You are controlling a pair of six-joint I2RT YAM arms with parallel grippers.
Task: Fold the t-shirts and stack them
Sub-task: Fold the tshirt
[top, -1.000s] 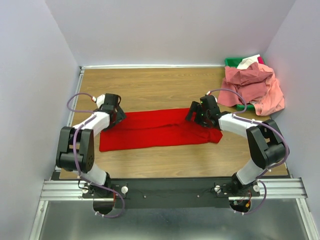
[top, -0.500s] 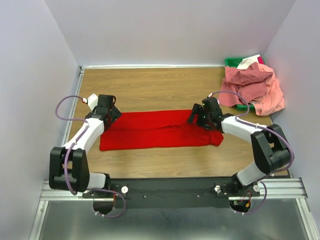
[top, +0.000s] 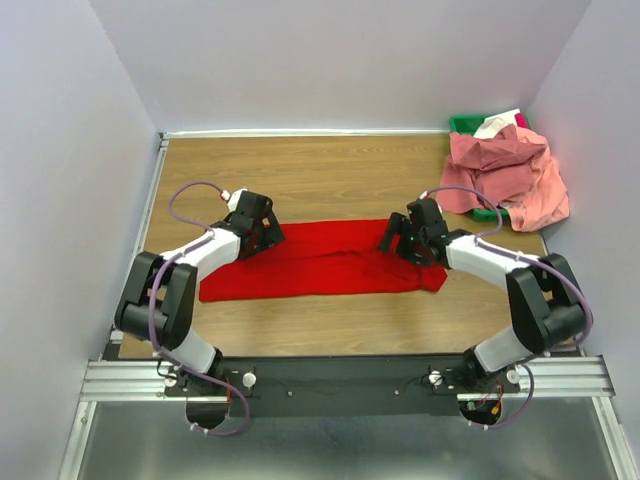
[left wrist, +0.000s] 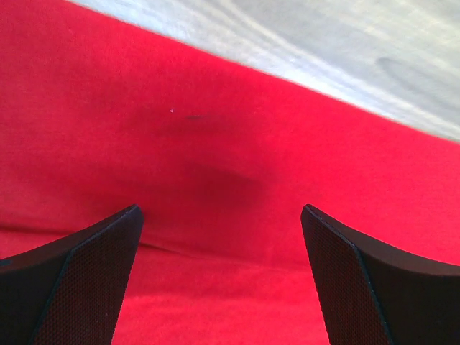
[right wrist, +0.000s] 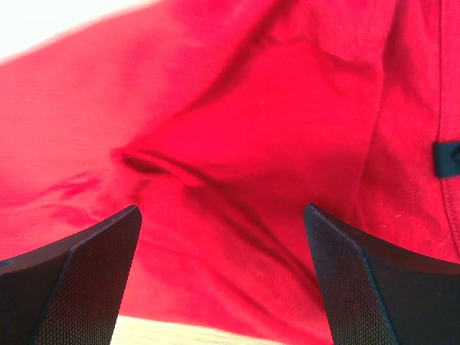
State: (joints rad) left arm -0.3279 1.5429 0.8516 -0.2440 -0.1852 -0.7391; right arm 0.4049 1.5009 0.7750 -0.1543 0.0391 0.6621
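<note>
Your left gripper (left wrist: 219,210) has its fingers (left wrist: 79,280) spread wide, and nothing is between them. Under them you see only flat red cloth, with a strip of bare wood beyond it. Your right gripper (right wrist: 221,210) is also wide apart and holds nothing. Below it the cloth makes a soft crease. Whether the fingertips touch the cloth, I cannot tell.

The red t-shirt (top: 320,262) lies as a long band across the middle of the tabletop (top: 320,170), running from left to right. The left gripper is over its far left part and the right gripper is over its right end. The pink t-shirts (top: 510,175) are in a heap at the far right corner, hanging over the green bin (top: 462,124).
</note>
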